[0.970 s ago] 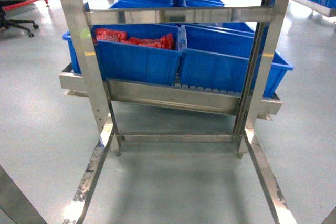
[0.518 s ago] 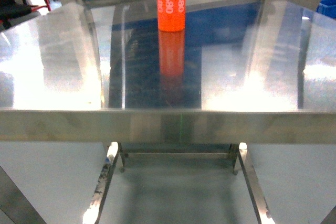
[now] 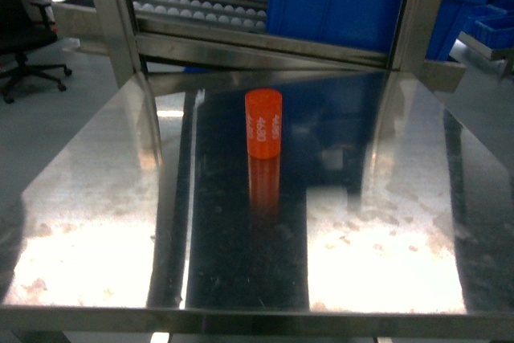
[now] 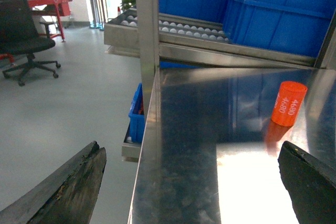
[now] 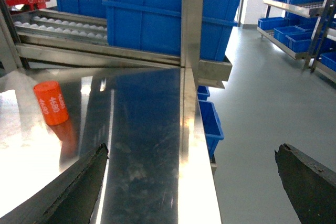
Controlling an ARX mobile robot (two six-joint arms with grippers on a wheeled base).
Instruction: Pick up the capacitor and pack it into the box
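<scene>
An orange cylindrical capacitor printed "4680" stands upright on the steel table, near the middle toward the back. In the left wrist view the capacitor lies ahead and to the right of my left gripper, which is open and empty over the table's left edge. The right wrist view has the capacitor ahead to the left of my right gripper, open and empty over the table's right edge. Neither gripper appears in the head view. The box is out of view.
Behind the table stands a steel rack with a roller track and big blue bins. More blue bins sit low beside the table's right side. An office chair stands on the floor at left.
The head view has risen from under the table to above its top. The capacitor now shows from above, whole and smaller, with the table's full surface in sight.
</scene>
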